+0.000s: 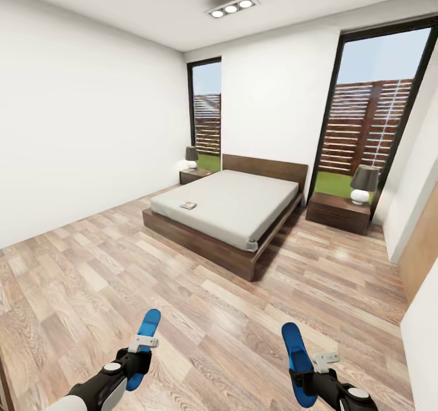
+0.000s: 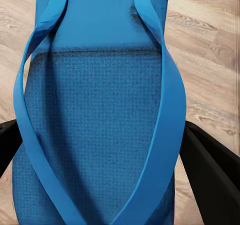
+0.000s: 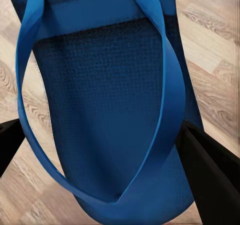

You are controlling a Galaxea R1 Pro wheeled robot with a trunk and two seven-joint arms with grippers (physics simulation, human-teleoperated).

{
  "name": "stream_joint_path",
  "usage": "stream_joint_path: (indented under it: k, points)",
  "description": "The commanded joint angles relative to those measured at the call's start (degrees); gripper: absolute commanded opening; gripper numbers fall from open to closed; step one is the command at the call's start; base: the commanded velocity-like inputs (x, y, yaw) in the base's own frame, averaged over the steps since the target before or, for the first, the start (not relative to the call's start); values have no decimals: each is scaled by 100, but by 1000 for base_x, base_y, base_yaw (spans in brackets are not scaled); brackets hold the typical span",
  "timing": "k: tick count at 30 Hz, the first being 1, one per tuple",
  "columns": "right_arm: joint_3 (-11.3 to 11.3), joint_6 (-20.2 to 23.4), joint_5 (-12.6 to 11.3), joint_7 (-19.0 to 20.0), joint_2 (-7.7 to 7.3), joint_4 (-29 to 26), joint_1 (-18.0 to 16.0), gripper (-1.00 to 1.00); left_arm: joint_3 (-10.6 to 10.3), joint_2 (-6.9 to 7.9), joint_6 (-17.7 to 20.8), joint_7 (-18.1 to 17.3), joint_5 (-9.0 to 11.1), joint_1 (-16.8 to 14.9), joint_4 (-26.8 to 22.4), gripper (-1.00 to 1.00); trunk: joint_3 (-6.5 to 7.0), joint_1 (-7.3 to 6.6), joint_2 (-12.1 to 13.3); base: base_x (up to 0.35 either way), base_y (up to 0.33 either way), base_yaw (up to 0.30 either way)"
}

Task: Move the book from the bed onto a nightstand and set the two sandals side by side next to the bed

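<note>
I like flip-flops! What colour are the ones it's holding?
Bright blue sandals, clearest in the wrist views.

Book (image 1: pixel 188 205) on bed (image 1: pixel 234 207), between nightstands (image 1: pixel 338 211).

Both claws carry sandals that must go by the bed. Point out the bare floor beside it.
Widest bare floor runs along the bed on the side where the book lies, out to the wall. The floor off the bed's foot is open too. The strip between bed and the nearer nightstand is tight. Left claw and right claw each hold a sandal.
</note>
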Motion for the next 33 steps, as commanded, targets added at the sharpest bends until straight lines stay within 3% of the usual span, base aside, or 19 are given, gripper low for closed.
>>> stream_joint_path:
  k: [1, 10, 26, 33]
  points:
    - [-44, 26, 25, 53, 10, -12, -6, -100, -43, 5, -19, -9, 58, -2, 2, -100, -5, 2, -5, 0, 0, -269]
    - [-47, 23, 26, 48, 13, 91, -6, -100, -43, 5, -16, -22, 56, 0, 2, -100, -31, 2, -5, 0, 0, -269]
    - [-63, -3, 13, -43, -27, 1222, -6, -100, -50, 0, -11, -28, 53, 2, 2, -100, -116, 2, -5, 0, 0, -252]
    - [-203, -377, 23, -125, -34, 1377, -6, -100, -41, 1, 23, -44, 87, 6, 9, -100, -158, 2, -5, 0, 0, -234]
